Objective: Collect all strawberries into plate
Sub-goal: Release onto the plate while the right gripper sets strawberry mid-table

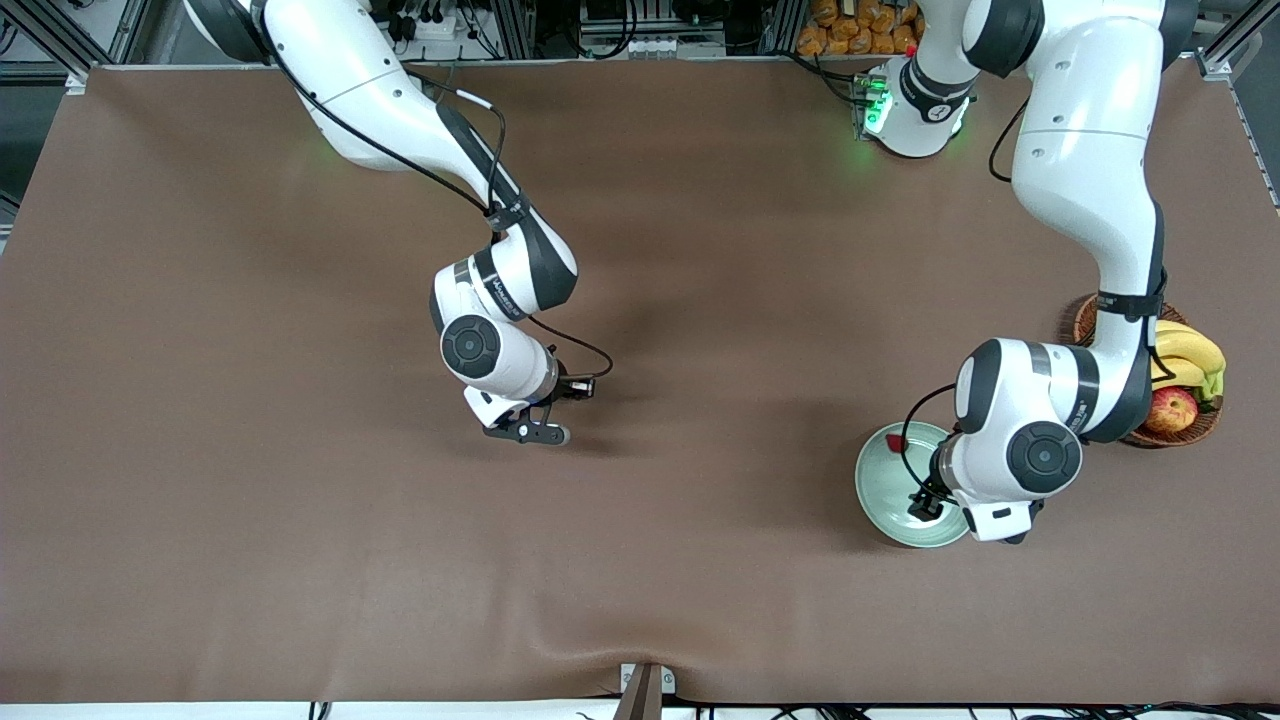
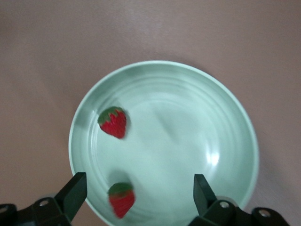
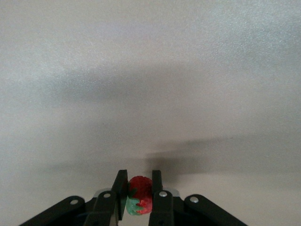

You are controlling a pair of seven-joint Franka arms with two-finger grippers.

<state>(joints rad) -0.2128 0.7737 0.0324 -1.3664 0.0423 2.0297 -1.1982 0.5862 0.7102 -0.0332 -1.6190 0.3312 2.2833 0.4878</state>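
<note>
- Front view: a brown table point(image 1: 300, 560) seen from high up, with two white arms reaching in from the top edge.
- The right arm bends down from the top corner toward the table's middle. Its right gripper point(image 1: 548, 434) hangs low over bare tabletop, and its fingers cannot be made out here.
- The left arm drops from its base, folds at the elbow, and ends over the plate point(image 1: 885, 490), a pale mint-green round dish toward the left arm's end of the table.
- The wrist covers much of the plate, so the left gripper itself is partly hidden in this view. One red strawberry point(image 1: 895, 442) peeks out at the plate's rim.
- A wicker basket point(image 1: 1195, 430) with bananas point(image 1: 1190, 350) and an apple point(image 1: 1172, 409) sits just beside the plate, partly under the arm.
- Left wrist view: the left gripper point(image 2: 140, 192) looks straight down into the plate point(image 2: 216, 122), its two dark fingers point(image 2: 75, 190) spread wide apart and holding nothing.
- Two strawberries are in the plate. One strawberry point(image 2: 114, 122) lies with its green cap toward the rim and its tip toward the plate's middle.
- The second strawberry point(image 2: 122, 199), blurred, shows between the fingers, touching neither.
- Right wrist view: the right gripper point(image 3: 139, 190) is clamped on a third strawberry point(image 3: 139, 194), above plain tabletop. Its green cap points toward the wrist, its red tip away.
</note>
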